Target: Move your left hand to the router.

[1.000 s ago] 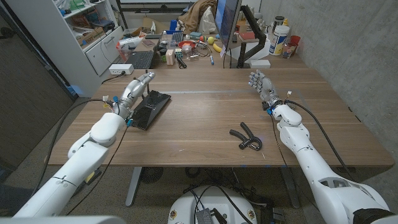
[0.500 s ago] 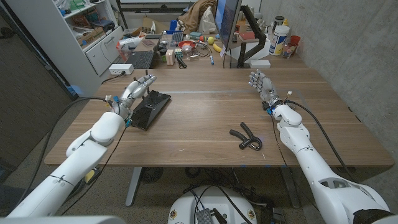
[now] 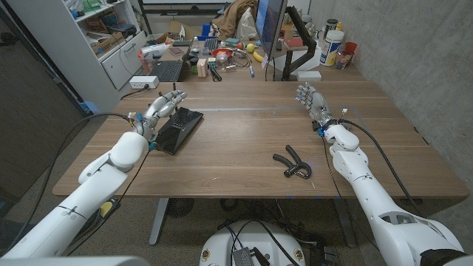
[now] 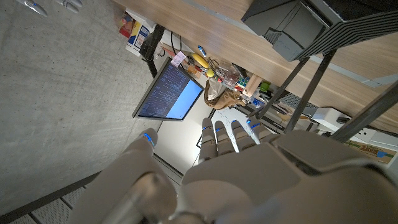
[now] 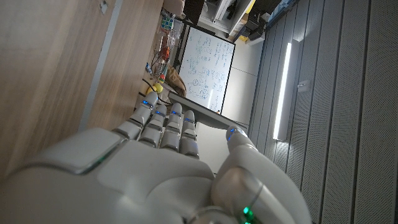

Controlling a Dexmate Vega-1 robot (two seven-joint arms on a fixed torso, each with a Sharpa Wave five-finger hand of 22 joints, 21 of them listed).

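Router (image 3: 178,128), flat black box, no readable label, lies at table's (image 3: 244,148) left side. Left hand (image 3: 162,107) hovers just beside its far-left edge, fingers spread, holding nothing. Right hand (image 3: 310,99) far right, fingers loosely apart, empty. Black hand-grip tool (image 3: 293,162) near right.

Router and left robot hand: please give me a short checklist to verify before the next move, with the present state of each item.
1. Router lies on the table, at the left side in the head view: ok.
2. Left robot hand holds nothing, fingers apart: ok.
3. Left robot hand is over the router's far end: ok. Whether it touches the router: cannot tell.
4. Right robot hand is open at the far right, away from the router: ok.
5. Hand gripper tool lies apart from the router, out of the path: ok.
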